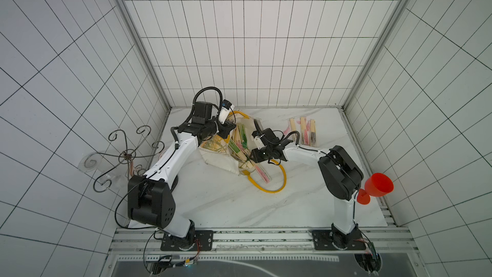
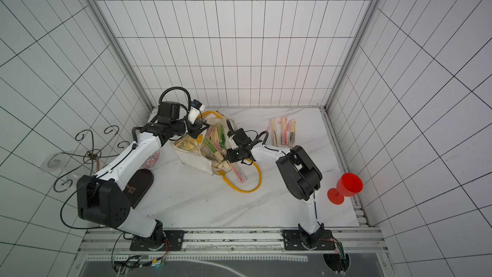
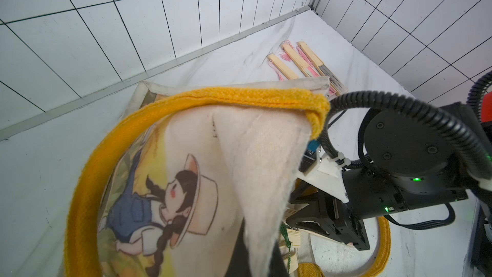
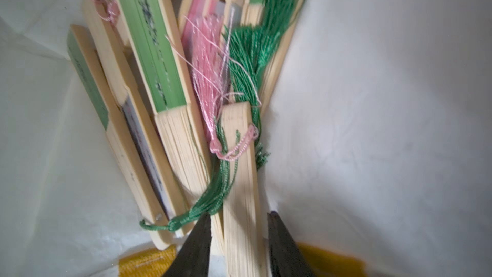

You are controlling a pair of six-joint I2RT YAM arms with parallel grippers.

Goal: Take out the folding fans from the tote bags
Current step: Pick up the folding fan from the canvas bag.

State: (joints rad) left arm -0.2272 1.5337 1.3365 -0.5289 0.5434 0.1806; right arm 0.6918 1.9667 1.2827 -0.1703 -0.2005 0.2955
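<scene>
Fans, pink- and green-tasselled bamboo, fill cream tote; right gripper apart; left gripper clamps tote.

**A:** What's sitting on the deck?
**B:** My marble-look tabletop carries the tote bag mid-back, three folding fans in a row back right, a red goblet upright at the right edge, and a dark board on the left.

Printed tote bag, three fans beyond
</scene>
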